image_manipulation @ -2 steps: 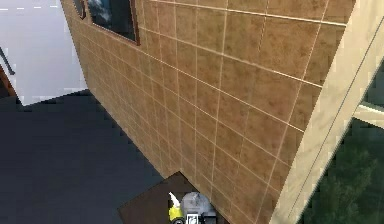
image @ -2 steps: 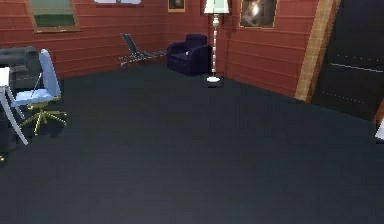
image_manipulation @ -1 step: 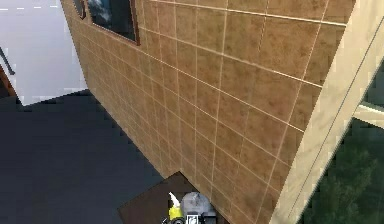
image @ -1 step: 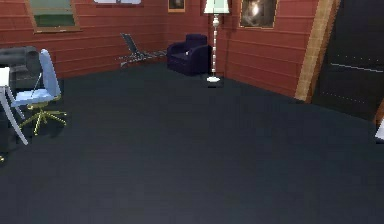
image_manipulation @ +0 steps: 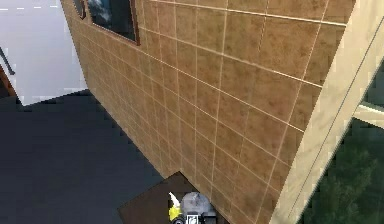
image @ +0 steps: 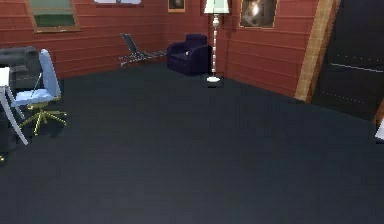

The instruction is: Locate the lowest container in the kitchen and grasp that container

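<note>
At the bottom edge of the arm side view a small dark tabletop (image_manipulation: 150,205) stands against a brown tiled wall (image_manipulation: 230,100). On it sit a small yellow thing (image_manipulation: 174,212) and, right beside it, a grey and white rounded thing (image_manipulation: 196,205). Their shapes are too small to name.
The forward view has wide dark floor (image: 200,150). At its left are a blue office chair (image: 38,95) and a desk edge (image: 8,95). A dark armchair (image: 188,53), floor lamp (image: 214,40) and low lounger (image: 138,52) line the far wall. A dark door (image: 352,55) is at right. A white door (image_manipulation: 40,50) shows in the arm side view.
</note>
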Controlling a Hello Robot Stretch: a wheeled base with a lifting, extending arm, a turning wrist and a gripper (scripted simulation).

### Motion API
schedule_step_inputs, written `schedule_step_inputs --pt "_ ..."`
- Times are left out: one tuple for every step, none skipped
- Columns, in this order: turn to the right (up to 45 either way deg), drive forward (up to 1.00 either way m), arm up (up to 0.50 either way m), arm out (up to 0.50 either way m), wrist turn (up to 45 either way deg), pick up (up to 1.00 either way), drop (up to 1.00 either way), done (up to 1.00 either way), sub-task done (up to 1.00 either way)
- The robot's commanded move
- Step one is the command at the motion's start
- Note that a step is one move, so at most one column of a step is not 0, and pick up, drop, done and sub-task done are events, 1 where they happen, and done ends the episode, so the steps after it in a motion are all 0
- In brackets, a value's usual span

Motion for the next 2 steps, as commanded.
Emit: schedule_step_inputs --pt "0.0 0.0 0.0 0.0 45.0 0.0 0.0 0.0 0.0" --pt "0.0 0.0 0.0 0.0 39.0 0.0 0.0 0.0 0.0"
